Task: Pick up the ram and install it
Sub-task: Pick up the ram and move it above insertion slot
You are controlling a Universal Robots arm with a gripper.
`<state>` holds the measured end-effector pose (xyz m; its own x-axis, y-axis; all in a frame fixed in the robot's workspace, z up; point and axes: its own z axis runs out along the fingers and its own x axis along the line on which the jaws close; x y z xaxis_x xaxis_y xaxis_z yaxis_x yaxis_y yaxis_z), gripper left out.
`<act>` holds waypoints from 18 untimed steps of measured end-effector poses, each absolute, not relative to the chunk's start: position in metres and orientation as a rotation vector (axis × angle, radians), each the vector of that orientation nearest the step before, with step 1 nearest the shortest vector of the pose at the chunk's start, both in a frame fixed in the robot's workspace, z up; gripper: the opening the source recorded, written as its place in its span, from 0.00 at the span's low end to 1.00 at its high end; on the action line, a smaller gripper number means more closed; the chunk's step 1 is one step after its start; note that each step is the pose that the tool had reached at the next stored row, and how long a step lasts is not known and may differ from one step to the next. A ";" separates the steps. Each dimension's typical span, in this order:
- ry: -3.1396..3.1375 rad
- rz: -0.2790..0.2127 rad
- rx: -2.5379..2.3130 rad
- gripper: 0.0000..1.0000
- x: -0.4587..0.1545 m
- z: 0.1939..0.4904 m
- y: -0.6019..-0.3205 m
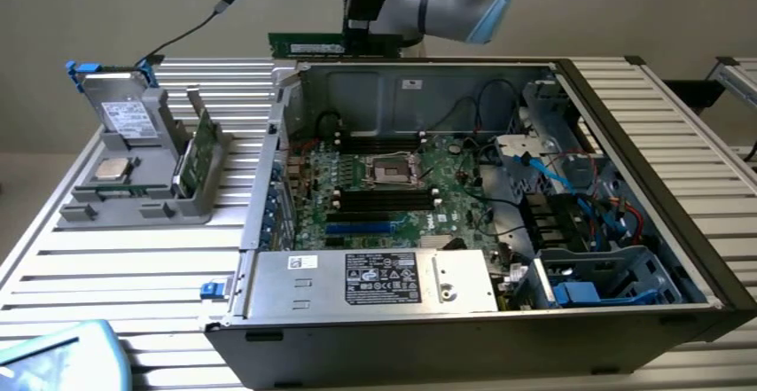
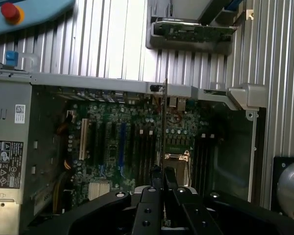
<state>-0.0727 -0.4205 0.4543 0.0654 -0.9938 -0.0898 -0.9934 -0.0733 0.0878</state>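
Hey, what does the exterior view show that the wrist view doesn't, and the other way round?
Exterior view: the grey drive and square processor chip in the tray, plus the broad face of the ram. Wrist view: a red button, and the ram seen edge-on over the motherboard. Both: the claw shut on the ram, the open case and the power supply label.

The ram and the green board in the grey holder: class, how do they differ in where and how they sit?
The ram is clamped in the gripper; the green board stands ungripped in the grey holder. The ram hangs over the rear wall of the case; the green board is outside the case, at the exterior view's left. Both are long, narrow green circuit boards.
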 end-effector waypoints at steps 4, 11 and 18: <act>-2.143 -0.194 2.300 0.13 -0.057 0.454 -0.421; -2.158 -0.179 2.315 0.13 -0.041 0.454 -0.420; -2.199 -0.177 2.292 0.13 -0.036 0.450 -0.420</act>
<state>-0.0356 -0.4204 0.4495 0.0385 -0.9935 -0.1074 -0.9978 -0.0439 0.0490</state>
